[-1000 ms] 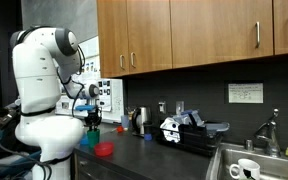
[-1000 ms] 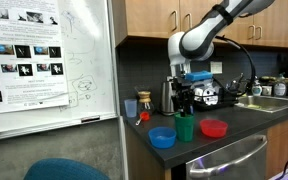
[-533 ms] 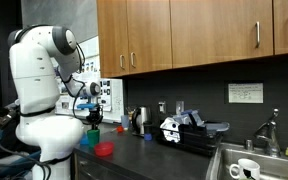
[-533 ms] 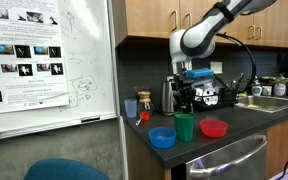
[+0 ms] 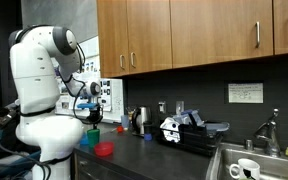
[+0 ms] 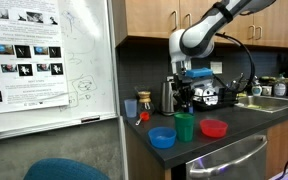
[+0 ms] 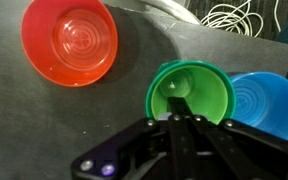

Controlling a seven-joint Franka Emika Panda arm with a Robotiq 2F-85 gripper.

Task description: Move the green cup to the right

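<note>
The green cup (image 6: 185, 128) stands upright on the dark counter between a blue dish (image 6: 162, 137) and a flat red bowl (image 6: 214, 128). My gripper (image 6: 184, 110) hangs straight down over the cup's top. In the wrist view the cup (image 7: 189, 90) is seen from above, with the red bowl (image 7: 69, 40) on its left and the blue dish (image 7: 269, 105) on its right. The gripper fingers (image 7: 179, 120) are close together at the cup's near rim, both tips just above the opening. They look shut. In an exterior view the cup (image 5: 92, 129) is clearly seen below the gripper.
A small orange cup (image 6: 131, 107) and a coffee maker (image 6: 199, 92) stand behind the dishes. A whiteboard (image 6: 44, 60) borders the counter's end. A sink (image 5: 252, 165) with a mug lies further along. Cabinets hang overhead.
</note>
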